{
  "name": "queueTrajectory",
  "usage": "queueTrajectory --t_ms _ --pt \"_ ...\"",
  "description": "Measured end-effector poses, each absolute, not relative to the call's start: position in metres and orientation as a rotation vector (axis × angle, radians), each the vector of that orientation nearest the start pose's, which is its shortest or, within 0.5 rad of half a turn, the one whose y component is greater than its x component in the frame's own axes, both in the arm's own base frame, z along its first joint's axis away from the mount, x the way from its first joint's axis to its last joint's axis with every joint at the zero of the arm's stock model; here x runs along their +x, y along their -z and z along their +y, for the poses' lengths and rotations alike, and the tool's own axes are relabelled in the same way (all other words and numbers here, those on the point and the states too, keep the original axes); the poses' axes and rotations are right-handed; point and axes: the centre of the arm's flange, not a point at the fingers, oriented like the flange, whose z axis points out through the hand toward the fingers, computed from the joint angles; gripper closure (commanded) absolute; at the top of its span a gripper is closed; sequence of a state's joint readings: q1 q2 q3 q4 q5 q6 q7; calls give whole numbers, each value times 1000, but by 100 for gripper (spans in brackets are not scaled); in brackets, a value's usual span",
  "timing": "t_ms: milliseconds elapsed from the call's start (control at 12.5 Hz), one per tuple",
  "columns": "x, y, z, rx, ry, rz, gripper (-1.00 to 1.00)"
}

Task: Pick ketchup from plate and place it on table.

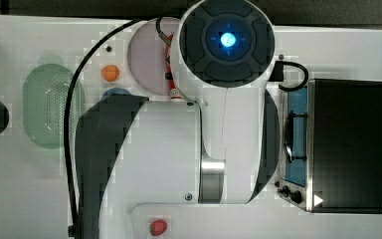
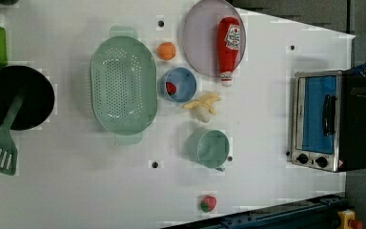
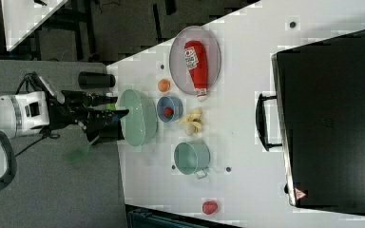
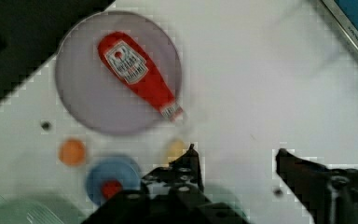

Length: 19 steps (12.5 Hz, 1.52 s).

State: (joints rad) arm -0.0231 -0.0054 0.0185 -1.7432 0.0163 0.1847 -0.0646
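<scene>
The ketchup (image 2: 228,45) is a slim red bottle with a white cap and label. It lies on its side on the pale grey-lilac plate (image 2: 198,40), its cap reaching over the plate's rim toward the banana. In the wrist view my gripper (image 4: 237,156) hangs high above the white table (image 4: 261,70), open with nothing between its fingers, and the ketchup (image 4: 137,74) and plate (image 4: 84,98) lie well away from it. In the top view the arm (image 1: 224,40) covers most of the ketchup (image 1: 170,74) and part of the plate (image 1: 146,55).
Beside the plate are an orange ball (image 2: 167,50), a blue bowl (image 2: 183,81) holding something red, a banana (image 2: 202,105), a green perforated basket (image 2: 123,85) and a green cup (image 2: 210,148). A toaster oven (image 2: 326,119) stands at the left view's right. A strawberry (image 2: 208,203) lies near the table's edge.
</scene>
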Motion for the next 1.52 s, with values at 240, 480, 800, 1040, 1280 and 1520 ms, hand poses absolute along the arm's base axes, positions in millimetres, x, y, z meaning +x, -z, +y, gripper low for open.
queueTrajectory --t_ms 240,480,800,1040,1280,1520 --pt "515 -572 -6 -2948 -138 1144 -99" --pt "510 -602 -6 -2935 -23 1140 -100" --pt "550 -553 5 -2953 -51 1063 -100" --pt "587 -463 8 -2995 -190 949 -100" --pt "606 -366 10 -3041 -323 735 -100" --pt "613 -298 12 -3063 -382 512 -100"
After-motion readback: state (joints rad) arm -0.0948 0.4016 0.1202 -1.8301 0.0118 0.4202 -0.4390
